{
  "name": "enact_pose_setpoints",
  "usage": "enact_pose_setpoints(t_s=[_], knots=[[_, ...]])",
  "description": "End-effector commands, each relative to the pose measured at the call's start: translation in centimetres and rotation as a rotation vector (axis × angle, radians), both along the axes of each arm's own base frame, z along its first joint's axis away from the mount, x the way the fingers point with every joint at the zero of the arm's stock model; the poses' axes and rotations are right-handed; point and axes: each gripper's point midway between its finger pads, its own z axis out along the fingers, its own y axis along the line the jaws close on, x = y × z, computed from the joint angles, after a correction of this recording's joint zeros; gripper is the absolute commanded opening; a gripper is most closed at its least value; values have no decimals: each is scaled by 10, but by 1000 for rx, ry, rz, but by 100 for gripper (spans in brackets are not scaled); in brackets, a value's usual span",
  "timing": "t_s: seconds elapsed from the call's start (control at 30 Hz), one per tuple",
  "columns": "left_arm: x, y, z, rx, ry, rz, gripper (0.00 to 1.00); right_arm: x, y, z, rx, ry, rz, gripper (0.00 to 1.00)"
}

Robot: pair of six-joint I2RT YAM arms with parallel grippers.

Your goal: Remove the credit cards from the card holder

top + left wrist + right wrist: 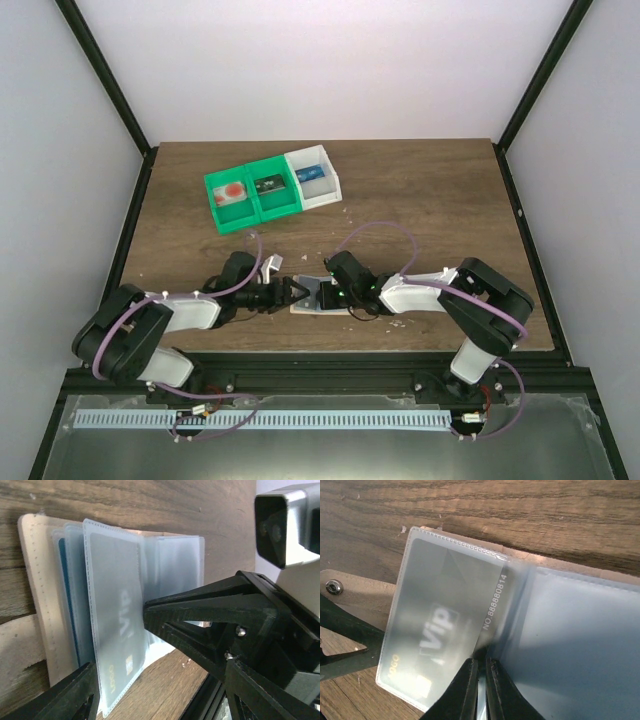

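Bases of both arms sit at the near edge of the wooden table (430, 200), and both arms reach inward so that their claws meet just beyond that edge, near the middle. The card holder (303, 307) lies open on the wood there, tan cover down, with its clear plastic pockets fanned upward. The left gripper (291, 292) comes in from the left with its jaws standing apart. One finger (350, 627) lies across the tan flap beside the snap stud; contact cannot be confirmed. The right gripper (481, 666) comes in from the right with its jaws pressed together, pinching the card holder at the fold between two clear pockets. The credit cards (117, 625) sit inside the pockets. A grey one marked VIP, with a number printed along its edge, fills the raised pocket just left of the pinch. The left wrist view shows the blue edge of another in a pocket behind it. Farther back and left of centre, well apart from the claws, stand two joined green bins (250, 200). A white bin (315, 178) touches them on the right, and each compartment holds a small item.
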Motion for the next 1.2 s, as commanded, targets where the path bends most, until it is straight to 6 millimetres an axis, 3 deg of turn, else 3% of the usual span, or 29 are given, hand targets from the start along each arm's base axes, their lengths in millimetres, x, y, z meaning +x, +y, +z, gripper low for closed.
enact_pose_setpoints(t_s=[0.0,0.3,0.47,0.6,0.97,1.17], knots=[[4,-6,19,-40,-50,-16,70,-6,-17,-25,-81,40,-19,8],[2,-7,28,-58,-62,-18,68,-7,-15,-22,-61,36,-16,8],[1,-8,28,-73,-56,-24,59,-7,-5,-7,38,-2,6,13],[-3,-11,31,-112,-49,-36,49,-9,-2,-6,66,2,6,15],[-4,-17,30,-129,-45,-55,37,-1,-19,8,62,-66,-78,14],[-6,-26,31,-160,-45,-82,33,1,-26,3,44,-69,-108,13]])
